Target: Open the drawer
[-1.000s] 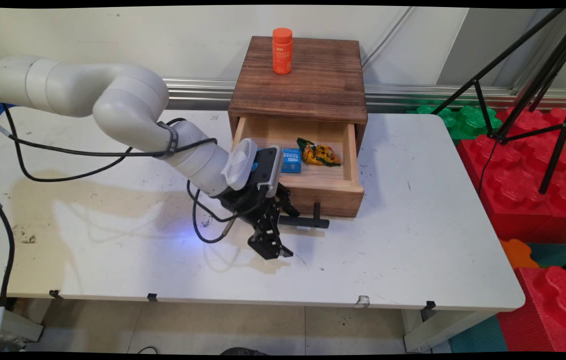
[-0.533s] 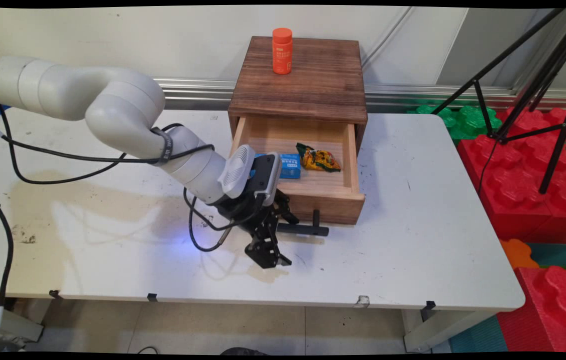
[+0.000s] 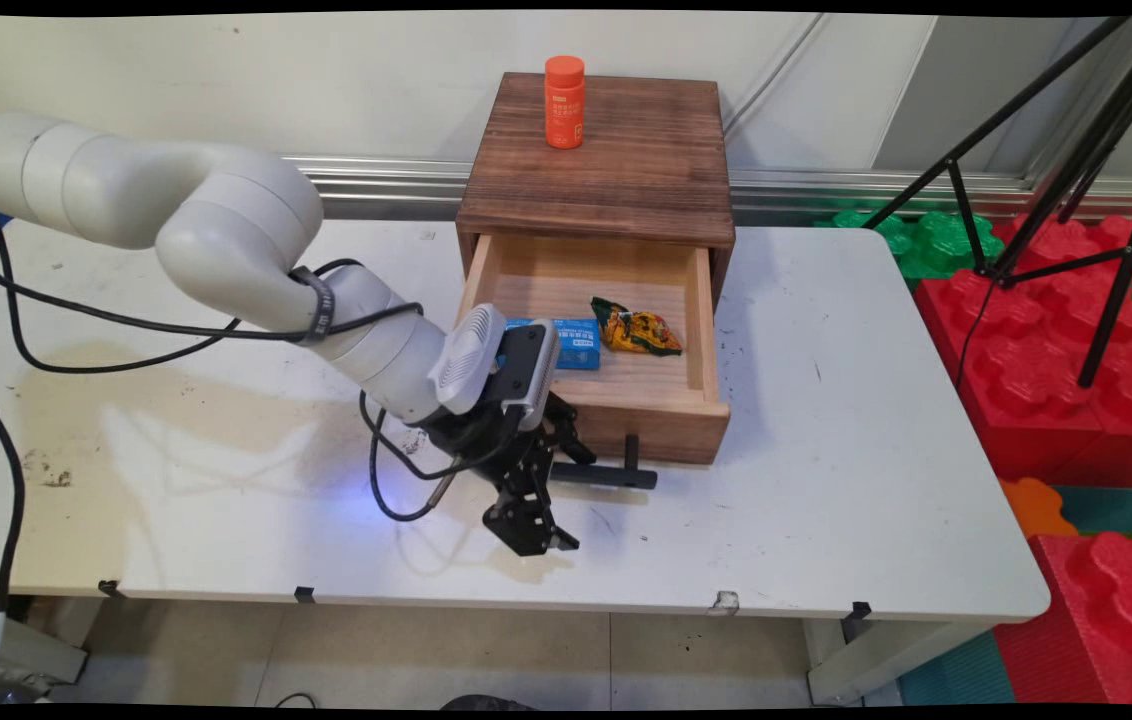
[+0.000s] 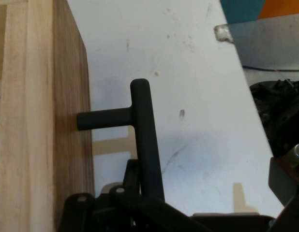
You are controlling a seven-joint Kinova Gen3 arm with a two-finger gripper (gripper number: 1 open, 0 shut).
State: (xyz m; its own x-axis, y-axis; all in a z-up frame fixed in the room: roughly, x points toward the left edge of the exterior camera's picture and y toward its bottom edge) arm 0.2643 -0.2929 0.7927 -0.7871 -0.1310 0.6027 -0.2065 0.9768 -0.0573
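While my arm reaches in from 9 o'clock, my gripper is at the left end of the black handle at the front of the pulled-out wooden drawer, fingers open around the bar, which the hand view shows running up from between them. Inside the drawer there's a blue box and, at its 3 o'clock, a yellow snack packet. Up at 12 o'clock an orange bottle stands upright on the dark cabinet top, all of it on the white table.
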